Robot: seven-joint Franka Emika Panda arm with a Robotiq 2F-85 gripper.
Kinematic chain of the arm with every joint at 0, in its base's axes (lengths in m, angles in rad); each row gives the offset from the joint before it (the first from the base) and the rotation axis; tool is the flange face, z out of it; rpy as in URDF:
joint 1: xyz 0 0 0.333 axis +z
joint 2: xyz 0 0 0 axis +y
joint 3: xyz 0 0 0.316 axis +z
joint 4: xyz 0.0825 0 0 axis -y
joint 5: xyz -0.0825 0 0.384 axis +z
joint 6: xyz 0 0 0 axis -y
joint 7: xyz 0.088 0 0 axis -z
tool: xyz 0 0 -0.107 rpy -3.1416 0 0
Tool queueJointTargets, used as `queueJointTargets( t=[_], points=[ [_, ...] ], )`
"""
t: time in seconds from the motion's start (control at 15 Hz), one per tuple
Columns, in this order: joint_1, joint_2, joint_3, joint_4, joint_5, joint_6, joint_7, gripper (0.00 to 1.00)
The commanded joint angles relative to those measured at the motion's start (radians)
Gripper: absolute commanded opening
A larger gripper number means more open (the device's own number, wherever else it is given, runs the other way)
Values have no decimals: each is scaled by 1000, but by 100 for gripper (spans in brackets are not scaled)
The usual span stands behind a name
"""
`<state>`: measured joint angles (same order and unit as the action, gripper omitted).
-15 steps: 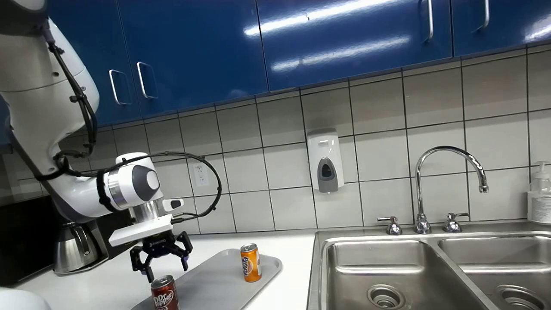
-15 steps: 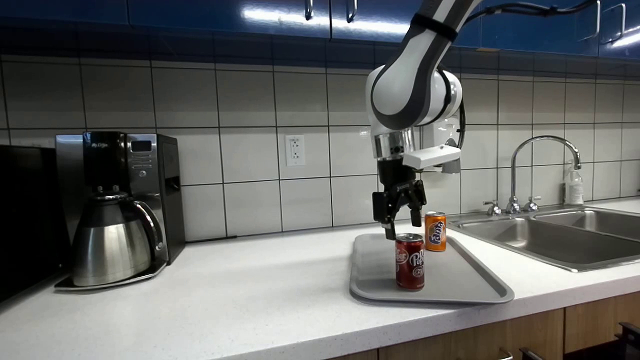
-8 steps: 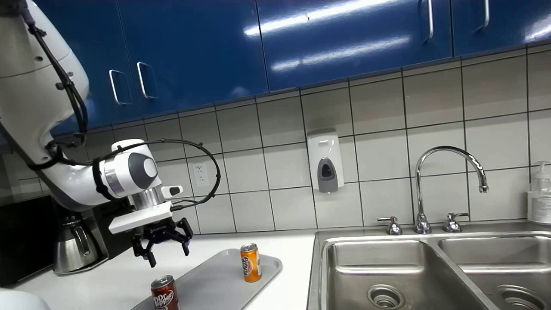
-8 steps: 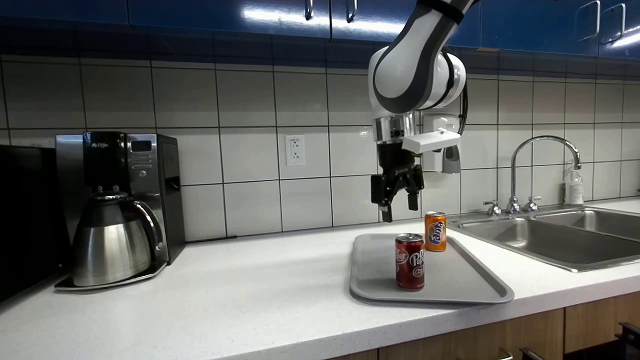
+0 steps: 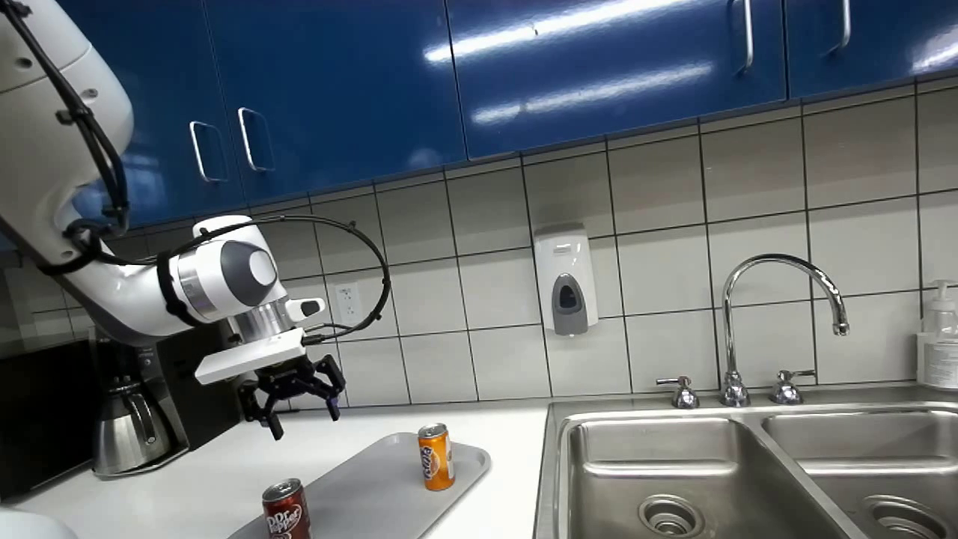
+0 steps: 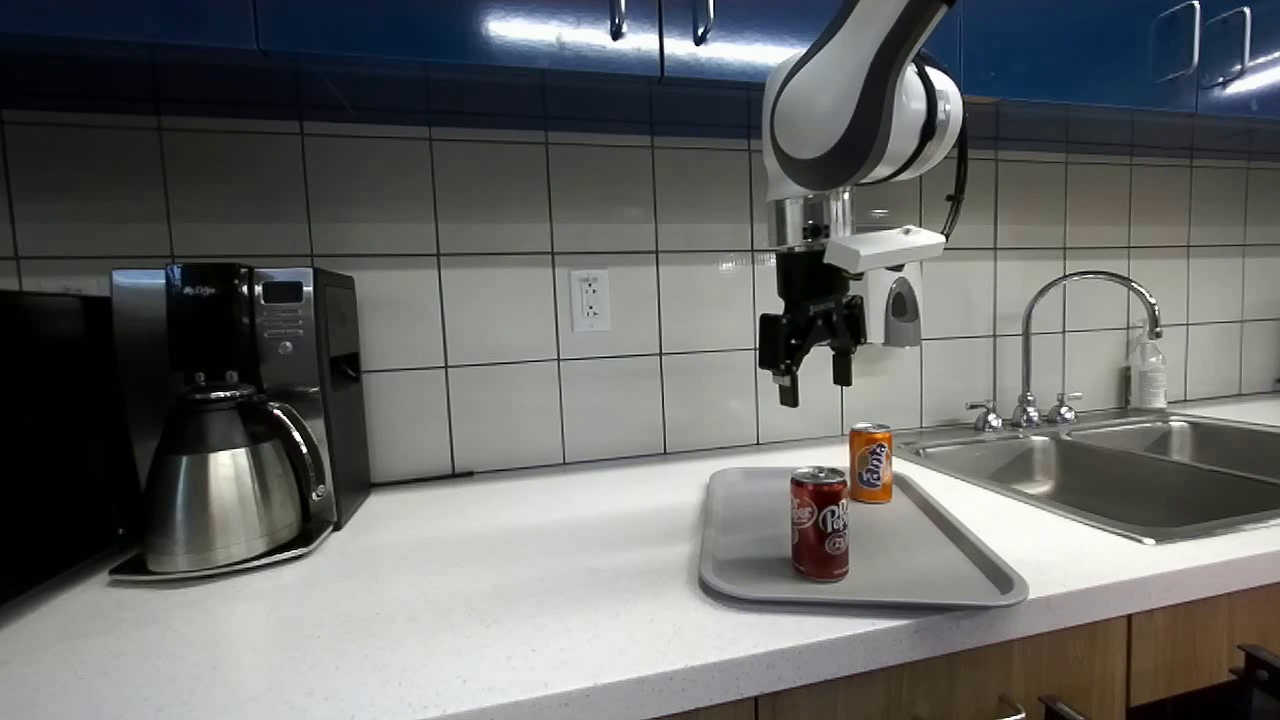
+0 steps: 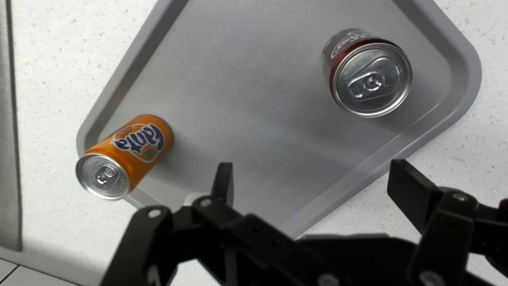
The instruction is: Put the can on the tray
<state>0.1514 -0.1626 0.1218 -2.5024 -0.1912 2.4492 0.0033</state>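
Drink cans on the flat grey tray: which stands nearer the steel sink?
The orange Fanta can; the dark red Dr Pepper can stands farther off.

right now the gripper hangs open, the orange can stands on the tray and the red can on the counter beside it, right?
Not quite: the red can isn't on the counter; the wrist view shows it standing on the tray too. The orange can does stand on the tray, and the gripper hangs open.

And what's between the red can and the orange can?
Just bare tray: in the wrist view, no object stands between the red can and the orange can.
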Motion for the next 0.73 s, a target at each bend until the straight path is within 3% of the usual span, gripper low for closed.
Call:
queueJointTargets(
  t=[0.0,0.33,0.4,0.67],
  points=[
    [-21,-125,5,-57,-14,-34,6,100],
    [-32,-250,4,-104,-9,-68,10,100],
    [-24,-163,6,-59,5,-40,-4,100],
    [-27,-219,5,-85,6,-53,-4,100]
  ],
)
